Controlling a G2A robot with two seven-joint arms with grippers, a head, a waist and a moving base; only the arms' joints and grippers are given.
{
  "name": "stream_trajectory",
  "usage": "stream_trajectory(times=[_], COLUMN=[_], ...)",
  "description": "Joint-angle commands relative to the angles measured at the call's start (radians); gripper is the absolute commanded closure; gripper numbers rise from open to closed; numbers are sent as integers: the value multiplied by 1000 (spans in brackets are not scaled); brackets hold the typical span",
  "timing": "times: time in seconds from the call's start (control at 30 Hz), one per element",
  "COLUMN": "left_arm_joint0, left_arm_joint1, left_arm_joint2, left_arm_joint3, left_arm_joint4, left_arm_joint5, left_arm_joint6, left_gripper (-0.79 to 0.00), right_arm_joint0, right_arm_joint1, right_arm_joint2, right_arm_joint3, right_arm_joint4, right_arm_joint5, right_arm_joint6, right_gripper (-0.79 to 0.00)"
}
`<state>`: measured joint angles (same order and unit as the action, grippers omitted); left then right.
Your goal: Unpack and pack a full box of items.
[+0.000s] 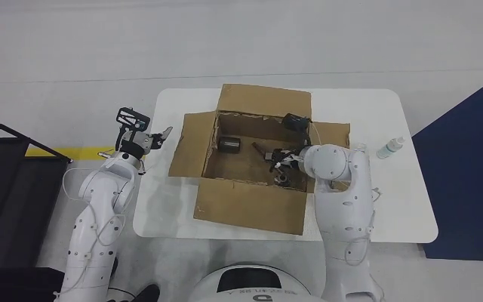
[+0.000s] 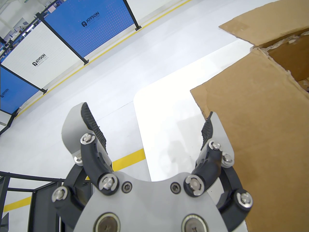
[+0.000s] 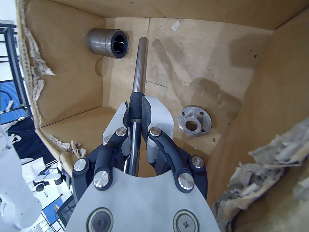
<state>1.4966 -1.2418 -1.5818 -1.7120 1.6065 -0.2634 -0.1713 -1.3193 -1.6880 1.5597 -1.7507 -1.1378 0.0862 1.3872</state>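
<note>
An open cardboard box [image 1: 256,200] with its flaps spread sits in the middle of the white table [image 1: 392,219]. Inside it my right gripper [image 3: 136,102] is shut on a long steel rod [image 3: 140,61], which points toward a dark metal cylinder [image 3: 107,43] lying on the box floor. A round steel flange [image 3: 194,123] lies on the floor beside the gripper. From above the cylinder [image 1: 229,143] lies at the box's left and the right gripper [image 1: 278,157] is at its middle. My left gripper [image 2: 147,118] hangs open and empty over the table's left edge, outside the box [image 2: 260,112].
My right arm's black wrist camera is near the box's far right corner. A small clear bottle [image 1: 389,148] lies on the table to the right of the box. A dark rack [image 1: 19,189] stands off the table's left side. Torn paper lines the box rim [image 3: 265,155].
</note>
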Motion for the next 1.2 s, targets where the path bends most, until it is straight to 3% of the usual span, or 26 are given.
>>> stream_trajectory(times=[0.0, 0.33, 0.5, 0.87, 1.17], left_arm_joint0=[0, 0, 0, 0, 0], left_arm_joint1=[0, 0, 0, 0, 0], left_arm_joint2=[0, 0, 0, 0, 0], left_arm_joint3=[0, 0, 0, 0, 0], left_arm_joint4=[0, 0, 0, 0, 0], left_arm_joint5=[0, 0, 0, 0, 0], left_arm_joint6=[0, 0, 0, 0, 0], left_gripper=[-785, -785, -785, -785, -785], right_arm_joint0=[-6, -3, 6, -3, -31], right_arm_joint1=[5, 41, 60, 133, 211], right_arm_joint2=[16, 115, 169, 377, 464], right_arm_joint3=[-17, -80, -84, 54, 140], right_arm_joint4=[41, 310, 437, 851, 1032], right_arm_joint5=[-15, -144, -181, -299, -362], right_arm_joint6=[9, 135, 142, 149, 149], right_gripper=[0, 0, 0, 0, 0])
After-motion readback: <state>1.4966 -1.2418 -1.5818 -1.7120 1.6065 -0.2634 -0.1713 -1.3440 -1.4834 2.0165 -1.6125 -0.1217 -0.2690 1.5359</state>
